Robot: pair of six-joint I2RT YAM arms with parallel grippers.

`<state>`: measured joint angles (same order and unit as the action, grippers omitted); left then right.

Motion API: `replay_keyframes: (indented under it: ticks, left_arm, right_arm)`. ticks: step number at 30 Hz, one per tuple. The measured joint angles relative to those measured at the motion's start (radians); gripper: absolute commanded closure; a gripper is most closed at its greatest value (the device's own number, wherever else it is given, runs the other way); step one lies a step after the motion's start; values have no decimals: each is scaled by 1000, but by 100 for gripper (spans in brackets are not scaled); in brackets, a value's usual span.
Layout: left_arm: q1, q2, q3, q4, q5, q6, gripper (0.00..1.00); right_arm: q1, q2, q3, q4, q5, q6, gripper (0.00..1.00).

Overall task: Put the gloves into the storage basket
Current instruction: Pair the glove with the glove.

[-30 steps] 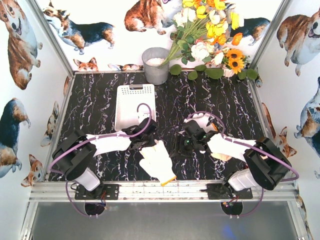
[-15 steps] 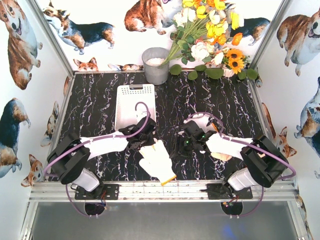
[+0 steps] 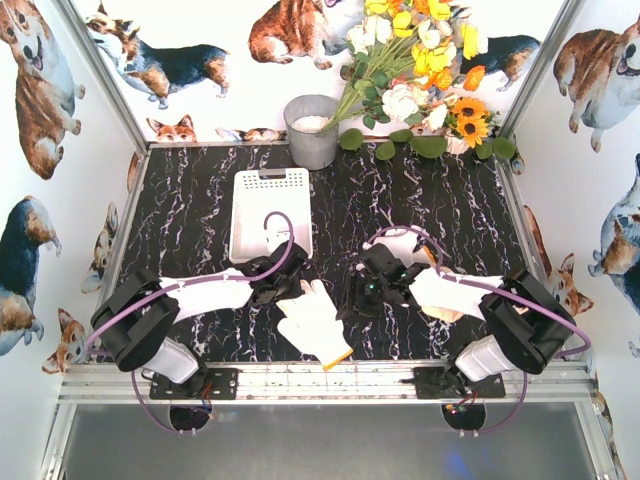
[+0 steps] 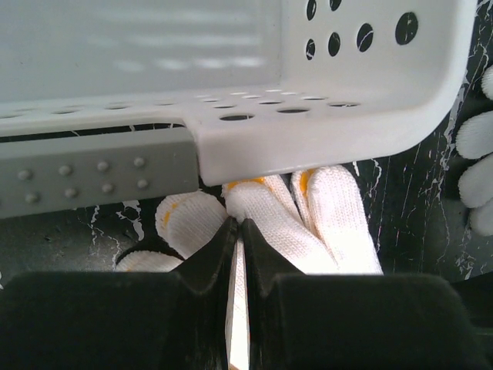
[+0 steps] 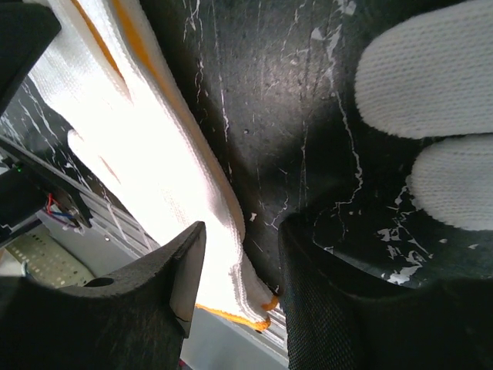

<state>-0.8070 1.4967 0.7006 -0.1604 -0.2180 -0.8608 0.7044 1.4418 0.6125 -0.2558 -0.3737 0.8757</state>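
Observation:
A white knit glove (image 3: 316,326) with an orange-yellow cuff lies flat on the black marble table near the front edge. My left gripper (image 3: 288,287) is at its fingertip end, just in front of the white perforated storage basket (image 3: 247,214). In the left wrist view my left gripper (image 4: 237,228) is shut on the glove's knit fabric (image 4: 277,223), right under the basket's near corner (image 4: 323,131). My right gripper (image 3: 352,303) is beside the glove's right edge. It is open in the right wrist view (image 5: 240,236), low over the table, with the glove (image 5: 146,162) to its left.
Another white glove (image 3: 398,241) lies partly under my right arm. White knit fingertips (image 5: 420,85) show at the right of the right wrist view. A grey metal bucket (image 3: 311,130) and a flower bunch (image 3: 420,70) stand at the back. The metal front rail (image 3: 300,380) runs close in front of the glove's cuff.
My left gripper has moved a little to the left, onto the glove's fingertips. My right gripper has shifted slightly left toward the glove. The glove lies where it was.

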Motion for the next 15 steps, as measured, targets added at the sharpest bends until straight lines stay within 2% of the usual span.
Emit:
replay_keyframes:
  ticks: [15]
  left_arm:
    - [0, 27, 3, 31, -4, 9, 100]
  right_arm:
    - [58, -8, -26, 22, -19, 44, 54]
